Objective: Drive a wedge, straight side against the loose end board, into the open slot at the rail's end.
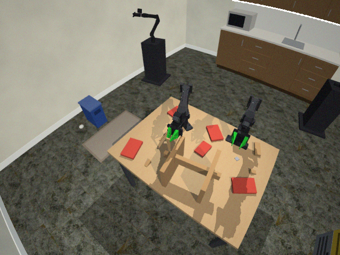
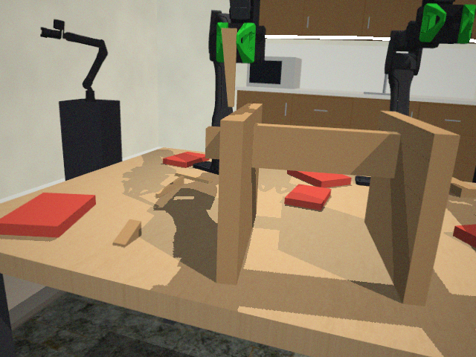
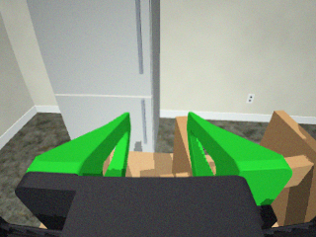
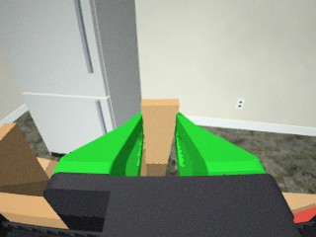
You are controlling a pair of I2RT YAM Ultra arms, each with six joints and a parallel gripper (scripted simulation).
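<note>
One wedge pinched in right tool, upper centre of exterior view, not yet inserted; left tool spread, empty. Driving, release, retreat remain.

Top: high, far, steeply down over desk. Exterior: low, nearer, facing both jaws. Wrist views: close behind jaws, looking outward; both share the fridge.

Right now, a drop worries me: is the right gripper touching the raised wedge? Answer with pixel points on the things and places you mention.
Touching: the right wrist view shows the right gripper [image 1: 169, 139] [image 2: 229, 42] [image 4: 159, 119] closed against both sides of the wedge [image 1: 168, 145] [image 2: 230, 69] [image 4: 160, 132].
</note>
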